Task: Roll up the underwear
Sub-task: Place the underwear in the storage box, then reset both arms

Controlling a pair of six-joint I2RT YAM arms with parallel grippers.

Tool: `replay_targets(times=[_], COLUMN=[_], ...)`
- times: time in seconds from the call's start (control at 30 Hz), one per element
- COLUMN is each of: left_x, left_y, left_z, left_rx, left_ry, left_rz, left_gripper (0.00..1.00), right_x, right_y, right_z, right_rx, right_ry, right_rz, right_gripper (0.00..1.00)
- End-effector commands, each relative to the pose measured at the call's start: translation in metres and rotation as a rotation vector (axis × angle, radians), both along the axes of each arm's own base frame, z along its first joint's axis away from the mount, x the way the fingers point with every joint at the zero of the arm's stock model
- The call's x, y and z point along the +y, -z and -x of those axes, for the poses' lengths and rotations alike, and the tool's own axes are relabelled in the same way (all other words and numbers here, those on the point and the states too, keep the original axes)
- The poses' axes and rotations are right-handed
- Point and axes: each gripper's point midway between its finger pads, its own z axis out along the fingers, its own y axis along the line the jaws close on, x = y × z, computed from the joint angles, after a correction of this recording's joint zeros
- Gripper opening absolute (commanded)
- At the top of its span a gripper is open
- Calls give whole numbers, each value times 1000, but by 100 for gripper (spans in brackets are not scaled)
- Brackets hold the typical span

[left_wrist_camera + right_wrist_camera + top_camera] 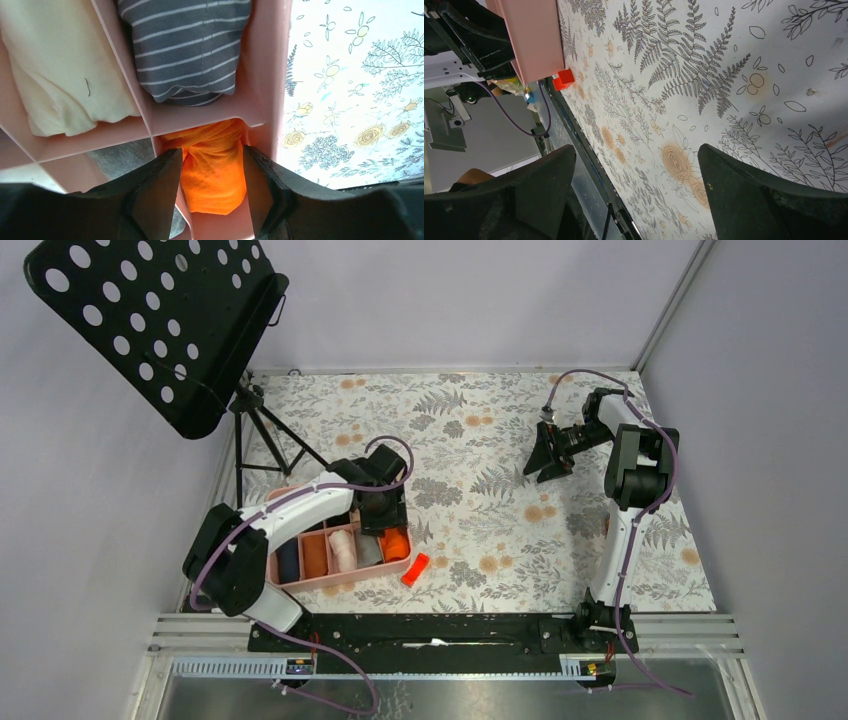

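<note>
My left gripper [385, 525] reaches down into the pink divided tray [290, 585]. In the left wrist view its jaws [211, 151] are open around the rolled bright orange underwear [212, 175], which sits in the tray's [270, 65] end compartment. The grey striped underwear [185, 50] fills the compartment beyond it, and a beige roll [60, 75] lies to its left. From above, the orange roll [396, 543], grey roll [370, 550], beige roll [342, 550], another orange piece [315, 555] and a navy one [288, 560] sit side by side. My right gripper [545, 465] is open and empty [635, 150], held above the table.
A small red block [415, 568] lies on the floral cloth just right of the tray; it also shows in the right wrist view [565, 78] beside the tray [536, 40]. A black music stand [160, 330] on a tripod [265, 435] stands at the far left.
</note>
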Motion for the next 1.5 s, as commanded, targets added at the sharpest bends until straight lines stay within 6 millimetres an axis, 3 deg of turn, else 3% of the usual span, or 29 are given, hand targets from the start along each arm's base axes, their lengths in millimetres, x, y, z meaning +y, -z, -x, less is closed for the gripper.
replay_targets(times=[0.0,0.2,0.3,0.4,0.43,0.47,0.57,0.67,0.73,0.8,0.97,1.03,1.13,1.33,1.4,1.47], left_x=[4,-7,-20,-29,-31,-33,-37,-32,-31,-32,-58,-71,-76,-68,-60,-46], left_y=[-19,-72,-110,-140,-149,-158,-188,-211,-217,-221,-232,-232,-230,-197,-207,-236], left_z=[-25,-54,-85,-120,-132,-143,-171,-186,-188,-187,-171,-164,-165,-171,-184,-201], left_rx=[-101,-270,-483,-735,-810,-874,-1024,-1109,-1133,-1134,-1134,-1118,-1121,-1045,-1085,-1145], left_ry=[39,169,296,410,431,454,515,502,494,487,582,664,631,581,543,422], left_rz=[-14,31,53,26,3,-19,-109,-174,-168,-131,41,93,138,97,44,12], left_gripper=[59,61,68,81,94,98,99,99,99,99,99,99,99,99,99,99], right_x=[2,-3,-10,-19,-24,-32,-53,-84,-105,-111,-103,-97,-82,-80,-90,-103], right_y=[-26,-46,-70,-101,-110,-115,-128,-133,-147,-172,-234,-234,-213,-202,-205,-216], right_z=[-8,-6,-13,-29,-36,-48,-73,-84,-89,-96,-113,-113,-112,-97,-94,-94], right_rx=[-62,-136,-249,-415,-467,-503,-525,-533,-611,-719,-1013,-1051,-1013,-1002,-1002,-1009], right_ry=[15,-3,-11,51,91,159,387,527,569,610,764,799,750,711,747,803], right_rz=[-16,26,85,146,190,253,387,552,664,680,547,527,545,591,650,711], right_gripper=[100,100,100,100,100,100,100,100,100,100,100,100,100,100,100,100])
